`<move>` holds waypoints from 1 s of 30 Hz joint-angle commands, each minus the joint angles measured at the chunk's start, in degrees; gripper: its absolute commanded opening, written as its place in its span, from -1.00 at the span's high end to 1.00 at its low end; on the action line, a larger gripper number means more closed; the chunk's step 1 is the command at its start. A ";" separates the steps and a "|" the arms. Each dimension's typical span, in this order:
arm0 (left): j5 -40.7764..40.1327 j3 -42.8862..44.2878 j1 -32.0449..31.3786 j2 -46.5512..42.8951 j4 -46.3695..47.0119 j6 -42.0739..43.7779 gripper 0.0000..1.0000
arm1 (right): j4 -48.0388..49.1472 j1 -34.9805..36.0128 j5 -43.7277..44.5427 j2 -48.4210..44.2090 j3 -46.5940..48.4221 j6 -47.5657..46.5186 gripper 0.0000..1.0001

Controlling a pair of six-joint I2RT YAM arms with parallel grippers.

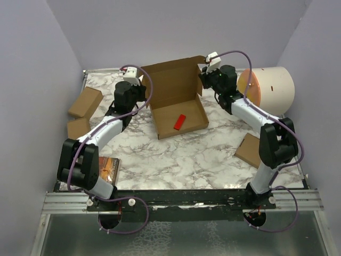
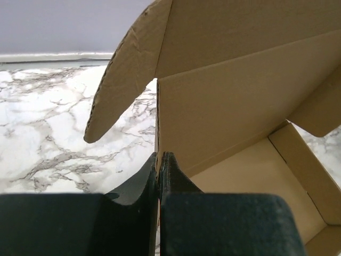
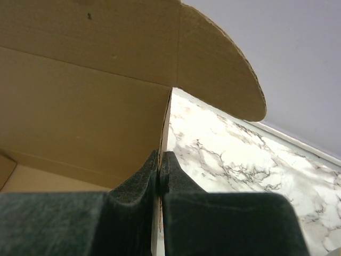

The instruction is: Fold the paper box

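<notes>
The paper box (image 1: 173, 85) stands open at the table's middle back, its lid raised upright and a small red block (image 1: 180, 121) lying in its tray. My left gripper (image 1: 145, 99) is at the box's left side, shut on the left edge of the raised lid. In the left wrist view that gripper (image 2: 159, 157) pinches the side edge of the raised lid, with a rounded lid flap above. My right gripper (image 1: 203, 80) is at the box's right back corner, and in the right wrist view it (image 3: 160, 156) is shut on the right edge of the raised lid.
Two small cardboard boxes (image 1: 85, 102) (image 1: 78, 128) lie at the left edge and another (image 1: 249, 150) at the right. A cream cylinder with an orange end (image 1: 266, 88) lies at back right. An orange card (image 1: 109, 169) sits by the left arm's base.
</notes>
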 commanded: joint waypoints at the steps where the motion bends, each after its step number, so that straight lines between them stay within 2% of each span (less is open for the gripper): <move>1: -8.02 2.92 -4.15 1.93 3.03 -4.02 1.00 | 5.96 3.83 5.04 1.48 -1.48 2.61 0.98; 10: -18.16 5.75 -9.04 6.03 1.42 -6.77 1.00 | 12.78 5.32 8.90 0.81 -7.25 5.38 0.98; 15: -23.92 7.34 -11.35 7.18 -1.09 -8.39 1.00 | 13.40 5.48 9.84 0.09 -9.17 7.34 0.98; 30: -30.35 1.31 -16.09 4.55 1.27 -11.17 1.00 | 14.49 6.13 10.83 -4.80 -15.63 8.41 0.96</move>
